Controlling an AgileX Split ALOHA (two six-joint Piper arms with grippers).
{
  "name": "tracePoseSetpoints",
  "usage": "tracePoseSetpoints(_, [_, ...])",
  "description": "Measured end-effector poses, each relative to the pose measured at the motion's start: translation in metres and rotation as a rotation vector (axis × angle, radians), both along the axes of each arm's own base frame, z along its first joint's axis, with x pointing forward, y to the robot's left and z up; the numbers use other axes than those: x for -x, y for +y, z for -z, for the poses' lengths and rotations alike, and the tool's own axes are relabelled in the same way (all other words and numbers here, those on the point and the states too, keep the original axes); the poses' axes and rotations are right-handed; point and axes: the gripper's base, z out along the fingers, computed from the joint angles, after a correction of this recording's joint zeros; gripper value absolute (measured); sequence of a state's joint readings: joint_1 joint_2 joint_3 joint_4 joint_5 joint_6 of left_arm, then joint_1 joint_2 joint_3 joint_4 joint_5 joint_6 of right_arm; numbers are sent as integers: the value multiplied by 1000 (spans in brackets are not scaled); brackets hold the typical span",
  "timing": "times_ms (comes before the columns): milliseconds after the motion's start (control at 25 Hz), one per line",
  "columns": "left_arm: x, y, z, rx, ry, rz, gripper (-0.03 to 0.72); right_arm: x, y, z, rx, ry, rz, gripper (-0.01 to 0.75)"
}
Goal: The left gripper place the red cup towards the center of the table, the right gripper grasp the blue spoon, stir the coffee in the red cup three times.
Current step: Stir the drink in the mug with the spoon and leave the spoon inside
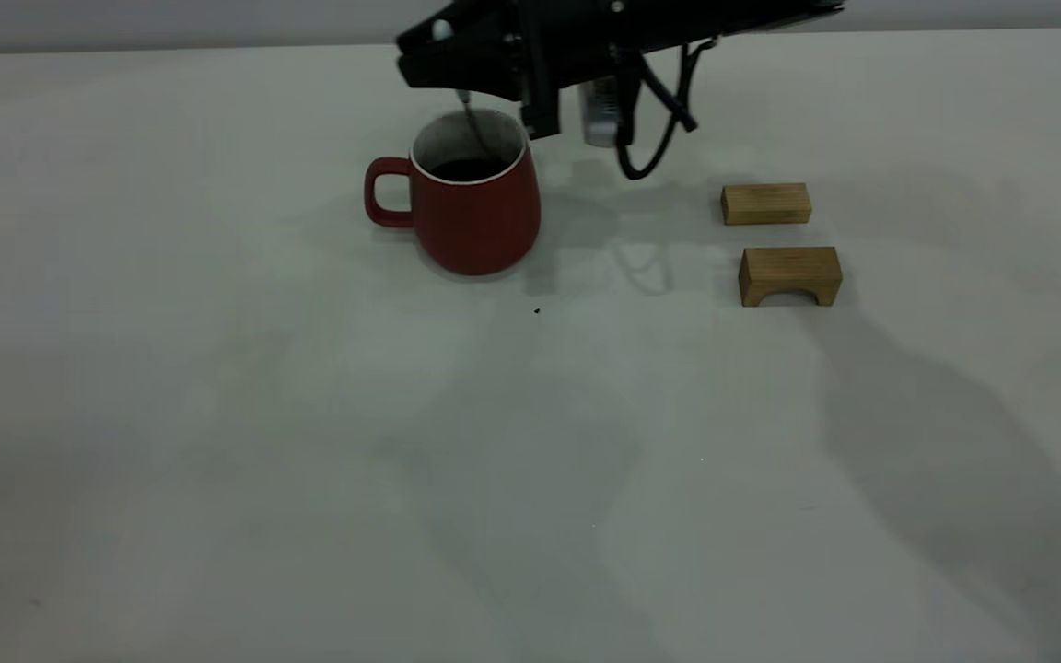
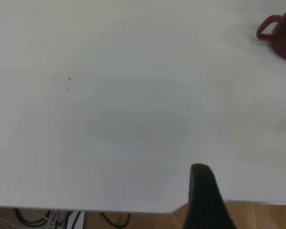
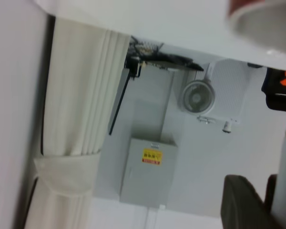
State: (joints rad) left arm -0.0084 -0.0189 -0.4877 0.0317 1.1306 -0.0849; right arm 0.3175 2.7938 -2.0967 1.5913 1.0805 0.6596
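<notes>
Now right end effector (image 1: 453,81) holds blue spoon (image 1: 475,132) in red cup (image 1: 475,198).

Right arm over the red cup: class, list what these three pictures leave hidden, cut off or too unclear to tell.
- Blue spoon: exterior view shows only a thin grey stem entering the red cup; its handle is hidden by the right hand.
- Right hand's grip: fingers merge into black, so open or shut is unclear.
- Left hand: left wrist view cuts off all but one finger.
- Coffee: depth hidden by the cup wall.
</notes>
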Motion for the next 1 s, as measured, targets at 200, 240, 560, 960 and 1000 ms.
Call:
tracePoseSetpoints(200, [0, 0, 0, 0, 0, 0, 521, 11, -7, -6, 15, 135, 12, 118])
tracePoseSetpoints(240, [0, 0, 0, 0, 0, 0, 521, 12, -7, -5, 12, 153, 10, 118])
tracePoseSetpoints(560, [0, 0, 0, 0, 0, 0, 521, 26, 24, -9, -77, 212, 0, 118])
tracePoseSetpoints(960, [0, 0, 0, -1, 0, 1, 521, 17, 25, 15, -19, 66, 95, 118])
tracePoseSetpoints(1000, [0, 0, 0, 0, 0, 0, 521, 16, 23, 15, -18, 61, 102, 118])
